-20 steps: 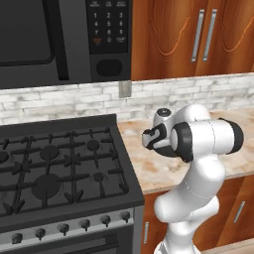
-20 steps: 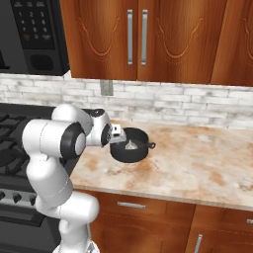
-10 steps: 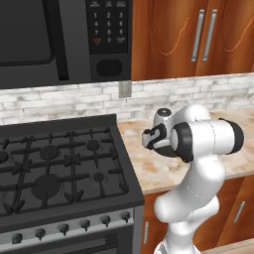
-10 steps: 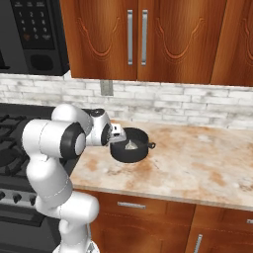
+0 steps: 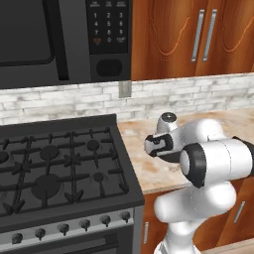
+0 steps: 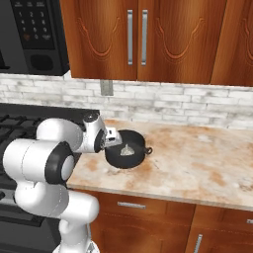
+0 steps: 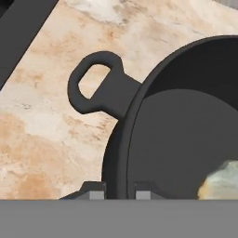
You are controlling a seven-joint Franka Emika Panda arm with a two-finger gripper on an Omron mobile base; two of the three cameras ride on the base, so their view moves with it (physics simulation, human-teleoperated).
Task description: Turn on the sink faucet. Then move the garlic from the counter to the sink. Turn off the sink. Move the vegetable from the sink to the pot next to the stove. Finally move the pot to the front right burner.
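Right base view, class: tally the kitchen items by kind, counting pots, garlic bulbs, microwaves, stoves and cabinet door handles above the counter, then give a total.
Pots: 1, the black pot on the counter
Garlic bulbs: 1, the garlic inside the pot
Microwaves: 1, the microwave
Stoves: 1, the stove
Upper cabinet handles: 2, handles
Total: 6

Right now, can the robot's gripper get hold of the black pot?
Probably yes. The gripper already sits at the pot, one fingertip on each side of its rim, pinched close. Nothing is in between. The garlic lies inside.
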